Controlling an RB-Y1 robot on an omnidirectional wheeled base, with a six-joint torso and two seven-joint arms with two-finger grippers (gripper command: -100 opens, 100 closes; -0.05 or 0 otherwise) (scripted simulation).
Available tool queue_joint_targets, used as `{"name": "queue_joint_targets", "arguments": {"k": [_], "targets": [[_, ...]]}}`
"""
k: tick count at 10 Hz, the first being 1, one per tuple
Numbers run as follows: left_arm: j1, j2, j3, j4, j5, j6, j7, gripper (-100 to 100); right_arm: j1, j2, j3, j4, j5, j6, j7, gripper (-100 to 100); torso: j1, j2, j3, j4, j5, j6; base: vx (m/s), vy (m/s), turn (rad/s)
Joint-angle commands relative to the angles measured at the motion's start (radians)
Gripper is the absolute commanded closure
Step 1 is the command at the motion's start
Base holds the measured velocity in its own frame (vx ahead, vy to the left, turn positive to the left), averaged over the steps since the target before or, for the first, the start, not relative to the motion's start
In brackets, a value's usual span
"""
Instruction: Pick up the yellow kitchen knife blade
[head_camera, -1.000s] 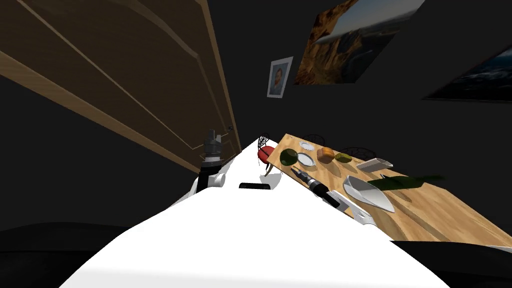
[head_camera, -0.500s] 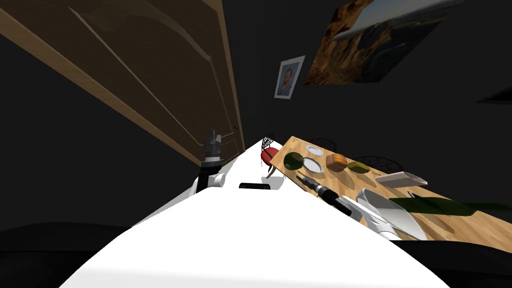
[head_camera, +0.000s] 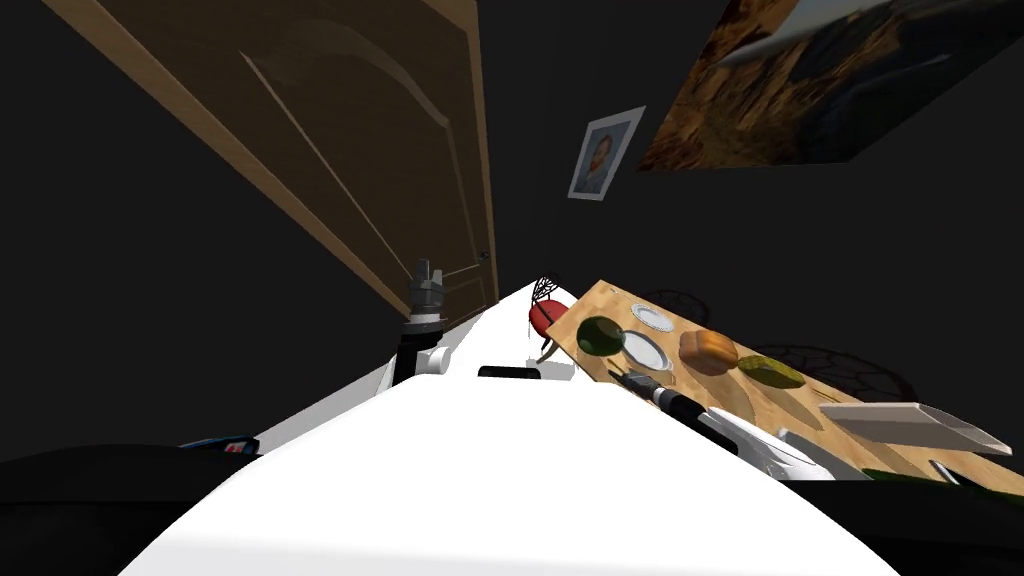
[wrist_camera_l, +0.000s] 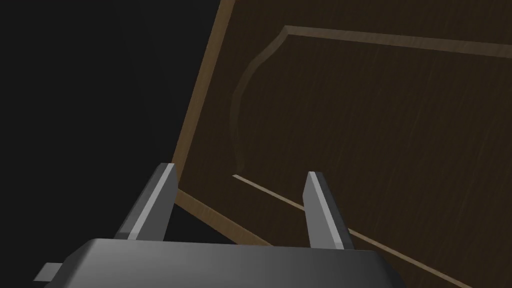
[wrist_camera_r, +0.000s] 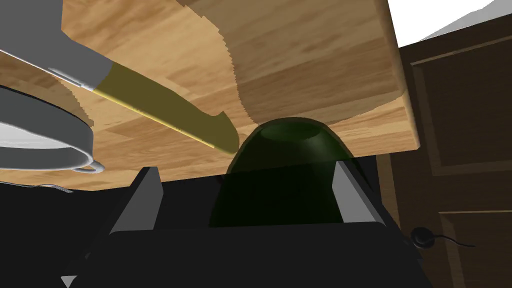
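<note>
The knife (wrist_camera_r: 165, 112) lies flat on the wooden table (wrist_camera_r: 310, 55), its yellow part pointing toward my right gripper (wrist_camera_r: 247, 195) and its grey part (wrist_camera_r: 60, 55) running away past a grey dish. The yellow tip ends just beyond the gripper's fingers (wrist_camera_r: 145, 192), which stand open. A dark green bowl (wrist_camera_r: 290, 145) sits at the table's edge, showing between those fingers. In the head view the right gripper (head_camera: 628, 378) reaches along the table's near edge beside the green bowl (head_camera: 598, 335). My left gripper (head_camera: 424, 285) is raised and open (wrist_camera_l: 240, 200), facing a brown door.
On the table stand plates (head_camera: 648, 350), an orange loaf (head_camera: 708, 350), an olive-green item (head_camera: 770, 372) and a grey tray (head_camera: 910, 425). A grey dish (wrist_camera_r: 40, 142) lies by the knife. A red chair (head_camera: 545, 315) stands at the table's far end. The door (head_camera: 400, 150) is on the left.
My head view has swung, so the table slid right and lower and the door came toward the centre. The right arm stays along the table edge; the left arm holds still.
</note>
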Motion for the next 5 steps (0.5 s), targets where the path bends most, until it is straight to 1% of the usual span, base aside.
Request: {"name": "queue_joint_targets", "arguments": {"k": [1, 2, 3, 4, 5], "targets": [[0.000, 0.000, 0.000, 0.000, 0.000, 0.000, 0.000, 0, 0.029, -0.036, 0.025, 0.050, 0.035, -0.018, 0.014, -100, 0.000, 0.000, 0.000, 0.000, 0.000, 0.000, 0.088, -0.044, 0.394], [0.000, 0.000, 0.000, 0.000, 0.000, 0.000, 0.000, 0, 0.029, -0.036, 0.025, 0.054, 0.035, -0.018, 0.014, -100, 0.000, -0.002, -0.001, 0.000, 0.000, 0.000, 0.074, -0.036, 0.133], [0.000, 0.000, 0.000, 0.000, 0.000, 0.000, 0.000, 0, 0.043, -0.051, 0.046, 0.086, 0.060, -0.034, 0.021, -100, 0.001, -0.001, -0.001, 0.000, 0.000, 0.001, 0.055, -0.019, 0.182], [0.000, 0.000, 0.000, 0.000, 0.000, 0.000, 0.000, 0, 0.043, -0.051, 0.046, 0.092, 0.060, -0.034, 0.021, -100, 0.002, 0.000, 0.000, 0.000, 0.000, 0.001, 0.037, -0.016, 0.130], [0.000, 0.000, 0.000, 0.000, 0.000, 0.000, 0.000, 0, 0.058, -0.062, 0.068, 0.128, 0.085, -0.050, 0.028, -100, 0.002, 0.001, 0.000, 0.000, 0.000, 0.001, 0.042, -0.013, 0.278]]}}
